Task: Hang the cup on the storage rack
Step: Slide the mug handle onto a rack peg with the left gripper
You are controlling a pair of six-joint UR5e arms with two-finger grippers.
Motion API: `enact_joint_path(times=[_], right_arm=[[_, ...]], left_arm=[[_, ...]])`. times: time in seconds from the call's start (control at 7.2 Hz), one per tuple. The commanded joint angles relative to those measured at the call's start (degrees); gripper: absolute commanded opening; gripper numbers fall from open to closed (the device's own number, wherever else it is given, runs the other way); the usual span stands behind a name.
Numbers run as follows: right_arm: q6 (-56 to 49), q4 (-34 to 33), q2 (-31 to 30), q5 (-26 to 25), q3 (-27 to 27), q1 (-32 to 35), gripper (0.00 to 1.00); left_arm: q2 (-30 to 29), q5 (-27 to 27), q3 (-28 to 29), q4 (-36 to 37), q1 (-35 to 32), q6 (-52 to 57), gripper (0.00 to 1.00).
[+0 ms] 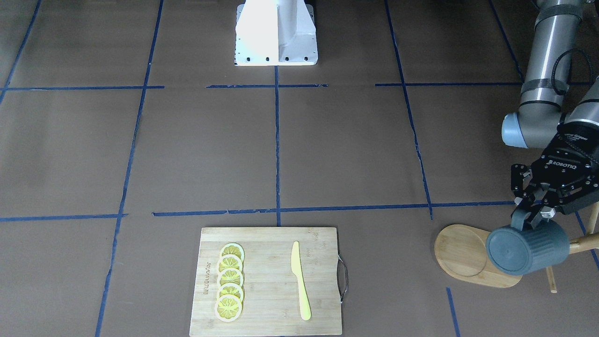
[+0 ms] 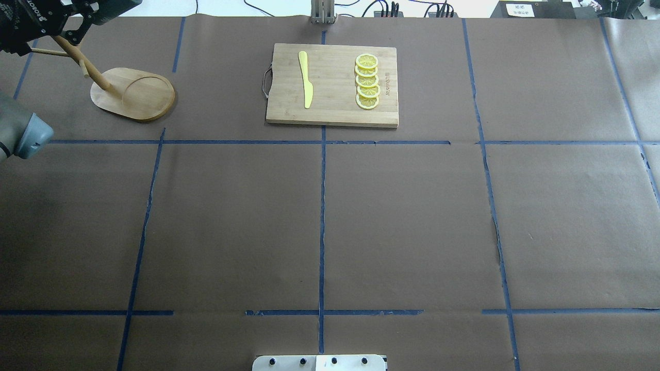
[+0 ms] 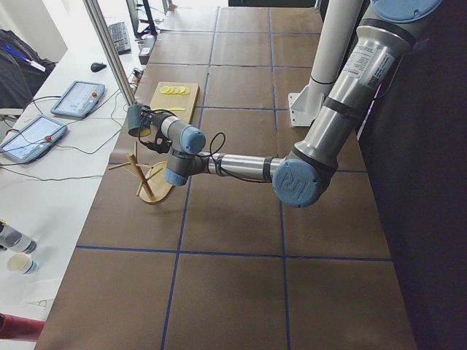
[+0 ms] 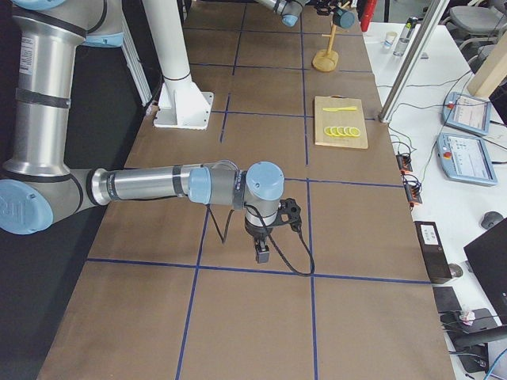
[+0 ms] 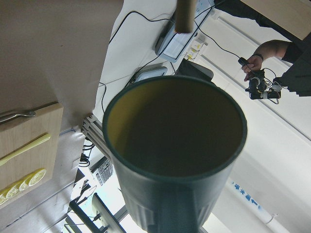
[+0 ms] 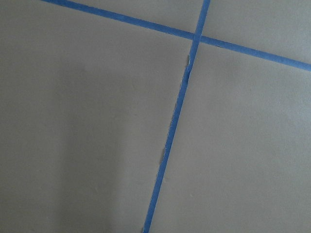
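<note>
The dark blue-grey ribbed cup [image 1: 526,250] hangs on its side in the air, its base towards the front camera. My left gripper [image 1: 532,217] is shut on its upper side. It hovers over the bamboo storage rack's oval base [image 1: 461,255], next to the post [image 2: 85,62] and pegs. In the left wrist view the cup's yellow inside [image 5: 175,126] fills the middle of the frame, with a peg tip [image 5: 184,14] just beyond the rim. The side views show the cup [image 3: 136,120] above the rack [image 3: 144,182]. My right gripper [image 4: 261,253] points down low over the table, far from the rack; it is open.
A rectangular cutting board [image 2: 335,113] with several lemon slices [image 2: 367,81] and a yellow knife [image 2: 305,80] lies at the table's middle far edge. The robot's white base [image 1: 276,32] stands at the near edge. An operator's hand [image 5: 255,63] shows past the table.
</note>
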Motion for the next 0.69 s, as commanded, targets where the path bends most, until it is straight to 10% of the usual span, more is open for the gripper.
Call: enact_joint_path(times=[0.0,0.56], right_arm=[[0.0,0.1,0.0,0.0,0.0,0.0,1.00],[0.0,0.1,0.0,0.0,0.0,0.0,1.00]], left_arm=[[1.3,-0.1,1.6,-4.2,-0.1,-0.3,0.00],[1.3,-0.1,5.8,-9.0,-0.6,-1.9,0.00]])
